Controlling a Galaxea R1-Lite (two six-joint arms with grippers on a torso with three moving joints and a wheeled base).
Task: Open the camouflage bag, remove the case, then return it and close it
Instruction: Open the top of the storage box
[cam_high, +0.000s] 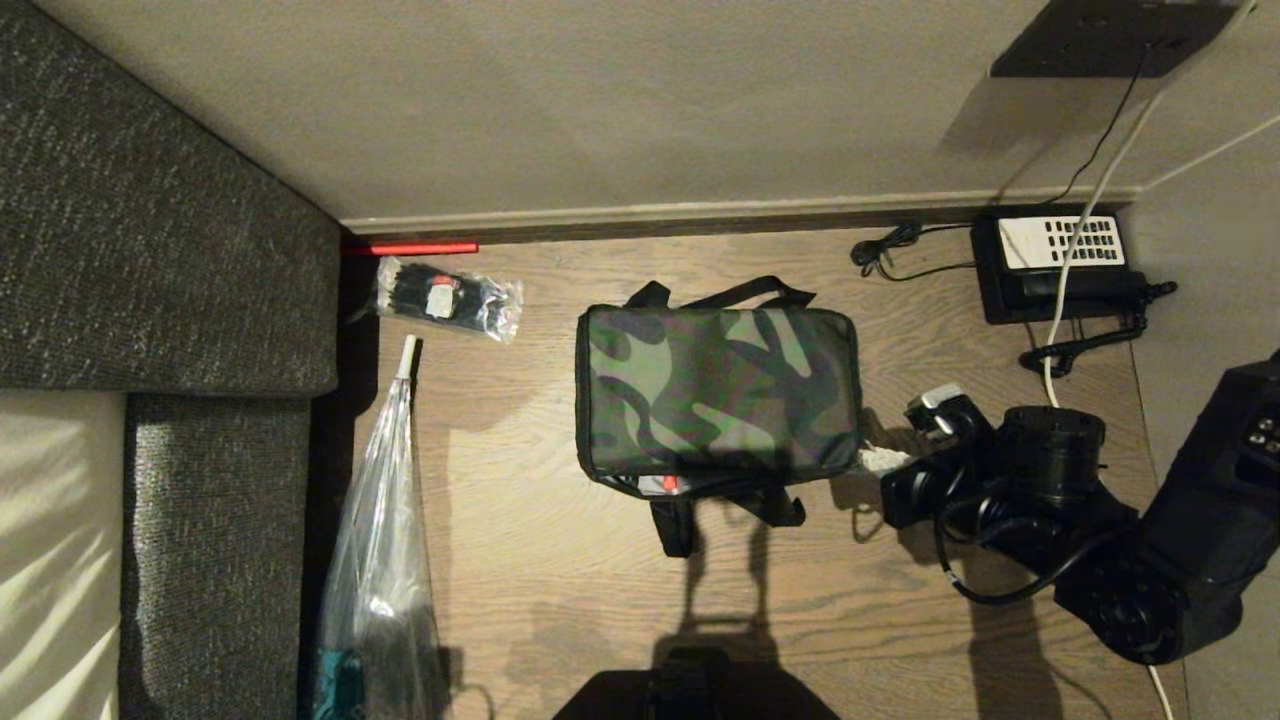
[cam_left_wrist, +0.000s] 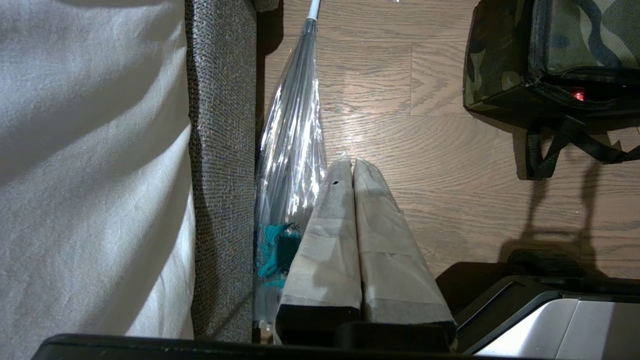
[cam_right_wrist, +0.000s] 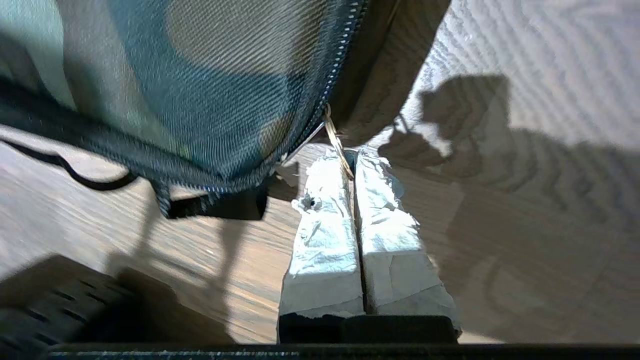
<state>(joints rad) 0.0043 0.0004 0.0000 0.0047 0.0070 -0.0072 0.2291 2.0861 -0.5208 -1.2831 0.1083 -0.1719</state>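
Right end effector (cam_right_wrist: 352, 165) pinches the zipper pull (cam_right_wrist: 334, 135) at the right near corner of the camouflage bag (cam_high: 715, 390) on the floor; lid mostly shut, case unseen, so its stage is unclear.

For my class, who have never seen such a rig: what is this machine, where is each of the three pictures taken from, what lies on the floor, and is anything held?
This is a two-armed robot. One picture looks down from its head; the other two look out from each wrist. On the wooden floor lie the camouflage bag, lid down, a folded clear umbrella, a small packet and a black telephone. The right gripper is shut on the zip pull at the bag's side. The left gripper is shut, empty, parked beside the sofa.
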